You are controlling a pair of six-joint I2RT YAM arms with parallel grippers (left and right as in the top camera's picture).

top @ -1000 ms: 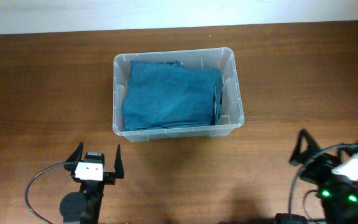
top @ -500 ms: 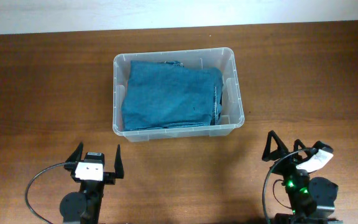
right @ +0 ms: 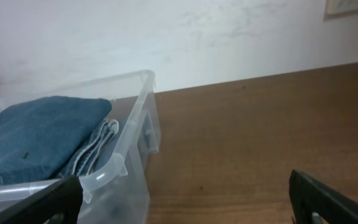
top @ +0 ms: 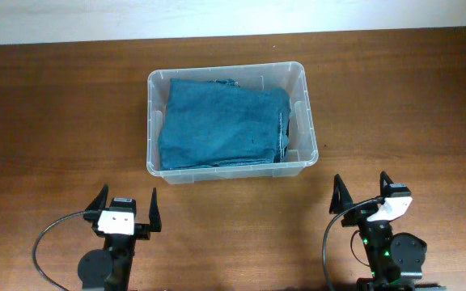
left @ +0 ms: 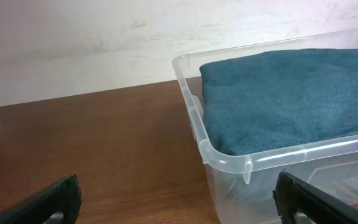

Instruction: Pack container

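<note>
1. evidently the packing looks all but finished: a folded blue cloth (top: 221, 121) lies flat inside the container (top: 233, 171), filling most of it.
2. container stands mid-desk (top: 55, 105), well apart from both arms.
3. left tool (top: 128, 198) and right tool (top: 361, 184) sit at the near edge, jaws spread wide, gripping nothing.
4. judgement: no further item or lid is in view, so the next move calls for no grasp.
5. container: clear rigid plastic, rounded rim. cloth: soft, matte, layered at its right edge. desk: smooth dark wood-grain.
</note>
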